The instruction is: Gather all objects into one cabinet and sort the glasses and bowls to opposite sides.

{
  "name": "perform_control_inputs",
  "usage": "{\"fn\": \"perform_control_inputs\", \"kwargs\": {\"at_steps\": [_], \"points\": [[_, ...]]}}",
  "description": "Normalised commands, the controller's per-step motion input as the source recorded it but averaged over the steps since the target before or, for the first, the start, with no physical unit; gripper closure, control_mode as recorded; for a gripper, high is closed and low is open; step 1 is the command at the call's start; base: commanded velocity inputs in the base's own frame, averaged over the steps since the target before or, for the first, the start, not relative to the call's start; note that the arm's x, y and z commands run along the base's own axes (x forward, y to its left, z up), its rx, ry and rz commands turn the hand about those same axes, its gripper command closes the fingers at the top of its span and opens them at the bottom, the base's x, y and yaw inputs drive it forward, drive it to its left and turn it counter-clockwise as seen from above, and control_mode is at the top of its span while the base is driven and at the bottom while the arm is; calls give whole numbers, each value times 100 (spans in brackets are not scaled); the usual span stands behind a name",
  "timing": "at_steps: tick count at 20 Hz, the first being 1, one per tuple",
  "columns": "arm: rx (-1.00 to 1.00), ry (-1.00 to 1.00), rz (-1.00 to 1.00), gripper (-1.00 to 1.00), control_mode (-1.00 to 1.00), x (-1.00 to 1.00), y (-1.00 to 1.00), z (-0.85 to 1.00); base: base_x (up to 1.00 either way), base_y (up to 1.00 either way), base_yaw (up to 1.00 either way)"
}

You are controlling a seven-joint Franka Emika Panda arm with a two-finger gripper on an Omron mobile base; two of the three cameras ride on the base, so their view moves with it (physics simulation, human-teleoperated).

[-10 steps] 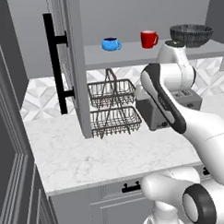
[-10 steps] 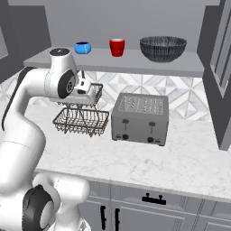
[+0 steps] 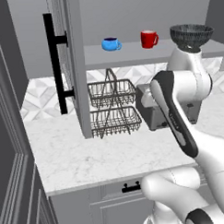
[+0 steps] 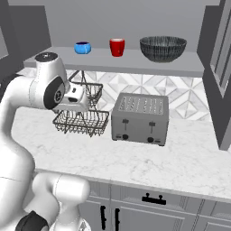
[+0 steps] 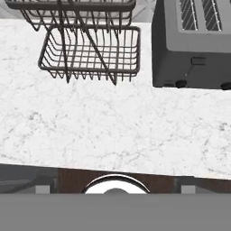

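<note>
Gripper (image 4: 85,103) jaws wide, empty; blue cup (image 4: 82,47), red mug (image 4: 117,47) on shelf (image 4: 180,67)

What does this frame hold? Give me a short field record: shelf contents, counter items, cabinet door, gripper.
shelf: blue cup, red mug, dark grey bowl, left to right in the right base view
counter: two-tier wire basket beside toaster
cabinet door: open, black bar handle
gripper: open, empty, hand view faces the counter
</note>
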Motion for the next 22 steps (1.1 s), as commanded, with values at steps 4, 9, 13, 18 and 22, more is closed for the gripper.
{"fn": "perform_control_inputs", "kwargs": {"at_steps": [4,9,13,18,22], "points": [[0,-6,-5,-100,-100,-57,0,23,0,0,0],[0,0,-9,-100,-100,-17,-1,46,0,0,0],[0,0,-8,-100,-100,-22,-16,48,0,0,0],[0,0,-4,-100,-100,-22,-30,42,0,0,0],[0,0,-2,-100,-100,-28,-31,18,0,0,0]]}}
